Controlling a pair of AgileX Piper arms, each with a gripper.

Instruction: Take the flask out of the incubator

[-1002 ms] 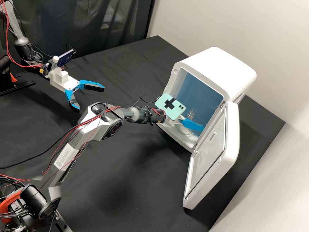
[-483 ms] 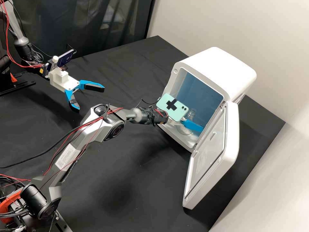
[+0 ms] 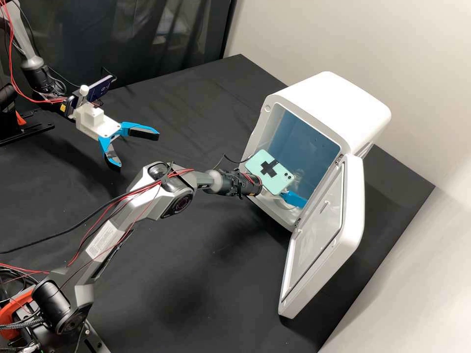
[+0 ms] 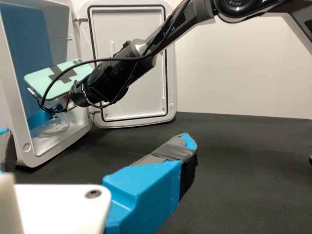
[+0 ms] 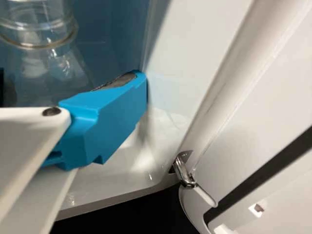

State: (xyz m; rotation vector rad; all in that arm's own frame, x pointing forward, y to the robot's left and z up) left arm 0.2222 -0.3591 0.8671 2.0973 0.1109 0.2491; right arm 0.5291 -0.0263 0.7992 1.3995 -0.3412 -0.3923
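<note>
Right arm (image 3: 162, 191) runs from the near-left corner across the bench (image 3: 206, 274) into the incubator (image 3: 343, 108). Door (image 3: 326, 230) hangs wide open towards the near side, hinged on the right edge of the opening in the high view. Right gripper (image 3: 290, 196) is inside the chamber, low near the floor. The mint phone (image 3: 270, 170) on its wrist sits at the opening. Its spread looks wide: one blue finger (image 5: 105, 122) lies just beside the flask (image 5: 41, 46), can't tell if it touches the glass. Flask is clear glass, upright on the white chamber floor with the blue wall behind it, inside the incubator. Farther back on the left, left gripper (image 3: 136, 148) hangs above the bench, well apart from the incubator, fingers spread wide, nothing in them.
</note>
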